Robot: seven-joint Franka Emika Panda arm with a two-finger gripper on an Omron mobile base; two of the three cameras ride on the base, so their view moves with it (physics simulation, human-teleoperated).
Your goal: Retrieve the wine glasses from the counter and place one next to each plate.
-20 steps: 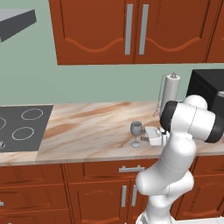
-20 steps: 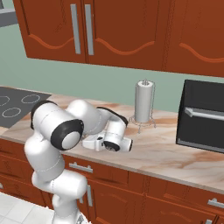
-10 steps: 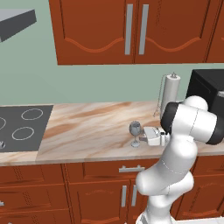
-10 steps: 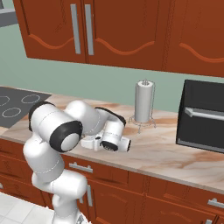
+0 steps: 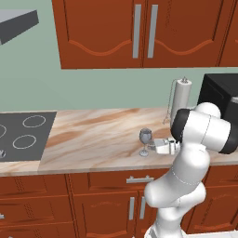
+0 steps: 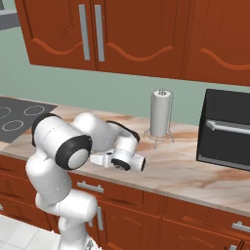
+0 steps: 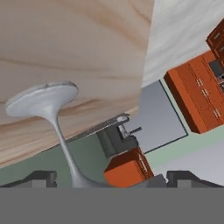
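Observation:
One translucent grey-blue wine glass (image 5: 145,138) stands upright on the beige marbled counter (image 5: 93,135), near its front edge. My gripper (image 5: 150,147) reaches in level from the right, at the height of the stem. In the hand view the thin stem and round foot of the glass (image 7: 43,99) lie between my two dark fingertips (image 7: 38,177), which stand wide apart. The gripper (image 7: 111,179) is open around the stem and neither tip touches it. In the right base view my own arm hides the glass. The plates and a second glass are out of view.
A paper towel holder (image 5: 181,100) stands at the back of the counter, right of the glass. A black microwave (image 6: 227,129) is further right. The cooktop (image 5: 23,135) lies at the left end. Wall cabinets (image 5: 139,32) hang overhead.
The hand has crept slightly toward the glass. The glass has rocked slightly to the right.

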